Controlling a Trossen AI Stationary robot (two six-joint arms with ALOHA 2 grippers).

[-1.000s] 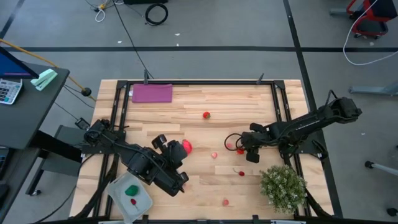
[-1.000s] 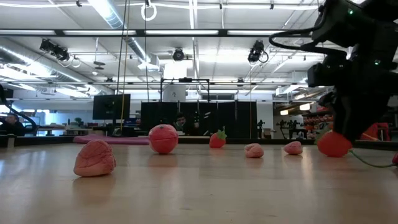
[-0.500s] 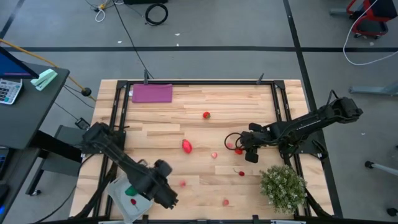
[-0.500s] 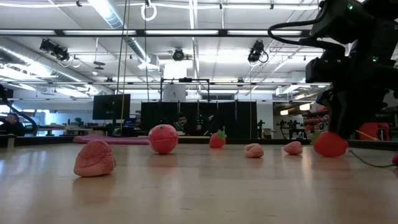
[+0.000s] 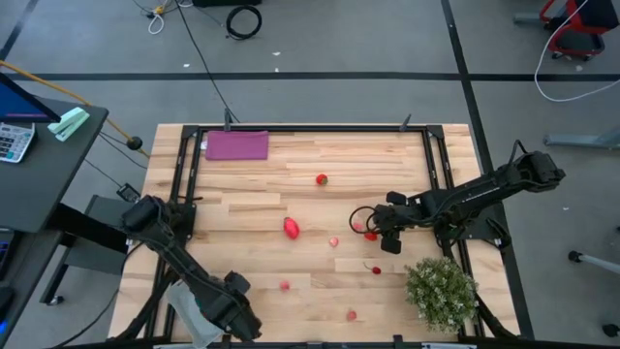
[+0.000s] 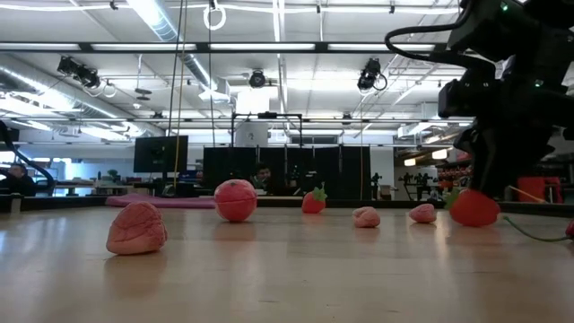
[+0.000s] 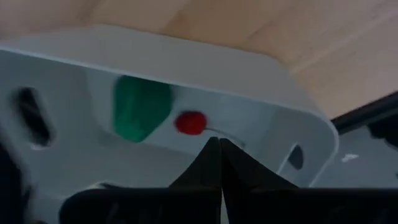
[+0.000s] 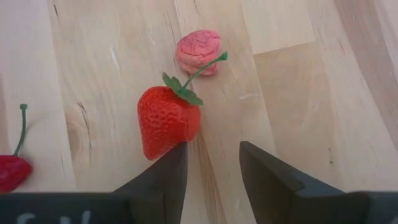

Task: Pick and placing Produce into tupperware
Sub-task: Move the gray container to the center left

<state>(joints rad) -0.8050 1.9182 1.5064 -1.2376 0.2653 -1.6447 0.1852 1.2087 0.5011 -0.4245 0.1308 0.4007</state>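
Note:
The tupperware [image 7: 186, 68], a grey-white tub at the table's near left corner [image 5: 186, 302], holds a green piece [image 7: 140, 115] and a small red one [image 7: 189, 122]. My left gripper [image 7: 219, 146] hovers over it, shut and empty. The other produce lies loose on the wood: a red fruit [image 5: 290, 228], a strawberry [image 5: 322, 178], pink lumps [image 5: 333, 241] and small red bits [image 5: 284, 285]. My right gripper [image 8: 211, 152] is low over the table's right half [image 5: 376, 231] and open. A stemmed strawberry [image 8: 166, 121] lies just outside one of its fingers, with a pink lump [image 8: 198, 50] beyond. My right gripper points down at the table. The outer edge of one fingertip [image 8: 177, 155] stands against the lower end of the strawberry [image 8: 163, 146], which lies on the wood outside the gap. I cannot tell whether they touch.
A bushy pale-green plant [image 5: 441, 289] stands at the near right corner, close to the near side of my right arm. A flat purple mat [image 5: 236, 145] lies at the far left. A cherry [image 5: 376, 269] and a small red piece [image 5: 352, 314] lie near the near edge. Black rails [image 5: 184, 174] frame the table.
My left arm has swung from beside the red fruit at mid-table back toward the near left corner, ending over the tupperware. The red fruit has stayed on the wood. My right gripper has hardly moved.

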